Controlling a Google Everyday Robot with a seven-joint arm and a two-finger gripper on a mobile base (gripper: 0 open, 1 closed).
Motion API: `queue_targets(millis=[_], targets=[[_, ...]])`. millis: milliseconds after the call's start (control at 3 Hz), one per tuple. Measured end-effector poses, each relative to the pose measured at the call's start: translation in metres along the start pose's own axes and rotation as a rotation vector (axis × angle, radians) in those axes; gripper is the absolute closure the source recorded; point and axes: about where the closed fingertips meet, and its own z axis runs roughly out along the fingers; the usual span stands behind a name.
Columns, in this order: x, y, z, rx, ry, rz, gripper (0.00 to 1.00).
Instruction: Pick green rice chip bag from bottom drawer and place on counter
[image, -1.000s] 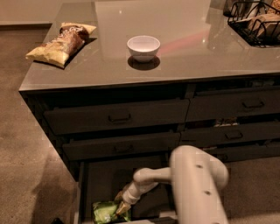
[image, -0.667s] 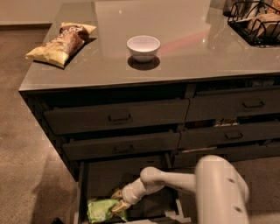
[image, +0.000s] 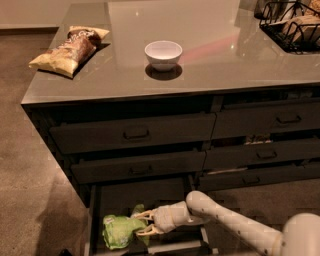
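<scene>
The claw (image: 143, 223) is raised above the floor of the open bottom drawer (image: 134, 194), at the end of a pale arm (image: 235, 226) which comes in from the lower right corner. Its two light fingers (image: 142, 215) stand one above and one below the right end of the green rice chip bag (image: 119, 231), and the green foil is seen between them, so the claw appears closed on this end of the bag. The bag is crinkled and is held up over the front left part of the drawer, close to the left wall, with its body extending to the left of the claw. The drawers (image: 135, 134) above it, with bar handles, are pushed in. On the grey surface (image: 225, 70) over the cabinet, a white bowl (image: 163, 54) stands near the middle. A yellow-and-brown chip bag (image: 70, 44) lies near the left edge, well apart from the bowl. A black wire basket (image: 292, 26) is at the far right corner.
</scene>
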Motion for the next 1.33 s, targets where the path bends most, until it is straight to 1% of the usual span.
queue_targets(millis=[333,667,1000,1333], targets=[[-0.043,0.001,-0.045,0.077,-0.037,-0.070,1.00],[-0.127,-0.010,-0.096,0.103,-0.028,-0.155,1.00],[-0.181,-0.023,-0.124,0.094,-0.021,-0.211,1.00],[-0.240,-0.038,-0.135,0.055,0.008,-0.259,1.00]])
